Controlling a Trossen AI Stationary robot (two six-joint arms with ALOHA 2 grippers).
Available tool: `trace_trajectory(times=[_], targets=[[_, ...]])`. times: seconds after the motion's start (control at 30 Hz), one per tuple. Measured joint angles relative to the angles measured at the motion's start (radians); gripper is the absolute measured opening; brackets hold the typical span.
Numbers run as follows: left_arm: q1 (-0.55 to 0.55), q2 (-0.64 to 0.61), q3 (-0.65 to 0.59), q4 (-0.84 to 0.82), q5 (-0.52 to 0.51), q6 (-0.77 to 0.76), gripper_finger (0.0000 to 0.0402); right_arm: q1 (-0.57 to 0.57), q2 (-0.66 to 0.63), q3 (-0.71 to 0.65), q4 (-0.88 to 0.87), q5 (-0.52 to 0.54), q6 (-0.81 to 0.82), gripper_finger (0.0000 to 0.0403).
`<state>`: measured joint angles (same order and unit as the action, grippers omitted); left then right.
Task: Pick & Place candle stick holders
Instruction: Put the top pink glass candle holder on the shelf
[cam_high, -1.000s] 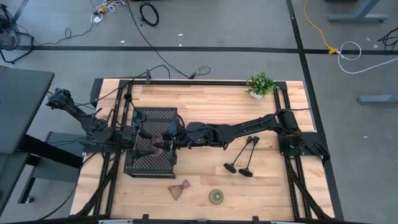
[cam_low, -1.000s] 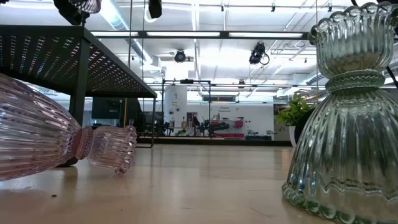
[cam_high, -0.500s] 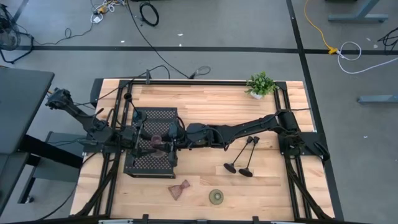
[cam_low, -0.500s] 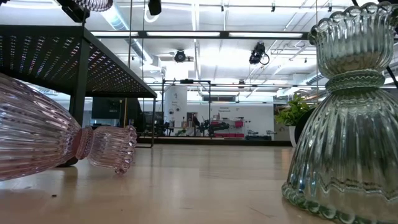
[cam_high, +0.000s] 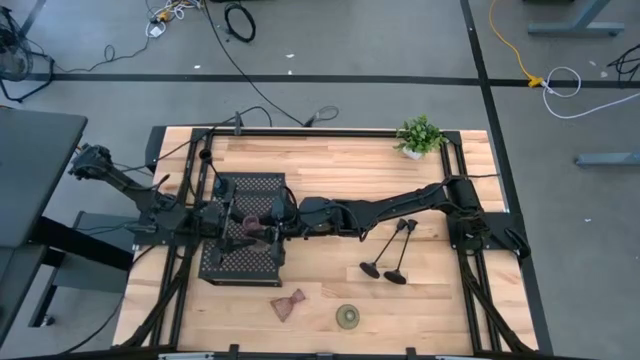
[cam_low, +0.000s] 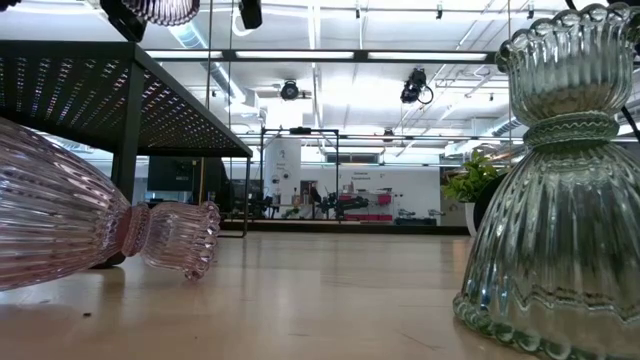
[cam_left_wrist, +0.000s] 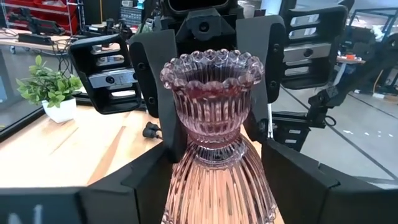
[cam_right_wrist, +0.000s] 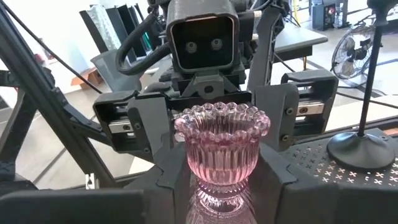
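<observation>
Lying loose on table: two black stems (cam_high: 390, 250), pink holder (cam_high: 288, 306).

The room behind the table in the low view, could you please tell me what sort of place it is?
Probably a robotics lab or workshop in an open industrial hall: exposed ceiling ducts and strip lights, loose cables on the taped grey concrete floor, and a black-framed light wooden table carrying two dark arms.

Robotics lab in an open industrial hall

A wooden table (cam_high: 330, 170) in a black metal frame stands on a grey concrete floor (cam_high: 330, 60) marked with black tape, cables (cam_high: 238, 20) trailing across it. Beyond the table, the low view shows a far, bright hall with ceiling strip lights (cam_low: 330, 55), exposed ducts and more workstations.
</observation>
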<state>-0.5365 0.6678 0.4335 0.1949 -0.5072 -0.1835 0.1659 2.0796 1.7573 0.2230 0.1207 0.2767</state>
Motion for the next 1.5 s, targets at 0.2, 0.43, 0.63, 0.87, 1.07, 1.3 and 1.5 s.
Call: trace_trajectory(times=[0.2,0.43,0.63,0.87,1.07,1.3,1.5], targets=[[0.033,0.002,0.000,0.026,0.036,-0.014,0.0296,-0.001,0.000,0.001,0.016,-0.002,-0.006,0.0116],[0.056,0.002,0.000,0.025,0.039,-0.035,0.0290,0.000,0.000,0.001,0.003,-0.003,-0.009,0.0116],[0.060,0.021,0.000,0.025,0.077,-0.044,0.0210,0.001,0.000,0.001,-0.005,0.001,-0.024,0.0111],[0.062,0.050,0.000,0.029,0.081,-0.044,0.0210,0.003,0.000,0.000,-0.020,0.010,-0.027,0.0111],[0.062,0.050,0.000,0.028,0.079,-0.033,0.0210,0.003,0.000,0.000,-0.017,0.014,-0.042,0.0126],[0.063,0.057,-0.002,0.005,0.093,-0.030,0.0115,0.000,0.000,0.004,0.069,0.008,-0.056,0.0239],[0.062,0.054,0.000,0.017,0.093,-0.035,0.0119,-0.001,-0.009,0.003,0.071,-0.017,-0.057,0.0272]])
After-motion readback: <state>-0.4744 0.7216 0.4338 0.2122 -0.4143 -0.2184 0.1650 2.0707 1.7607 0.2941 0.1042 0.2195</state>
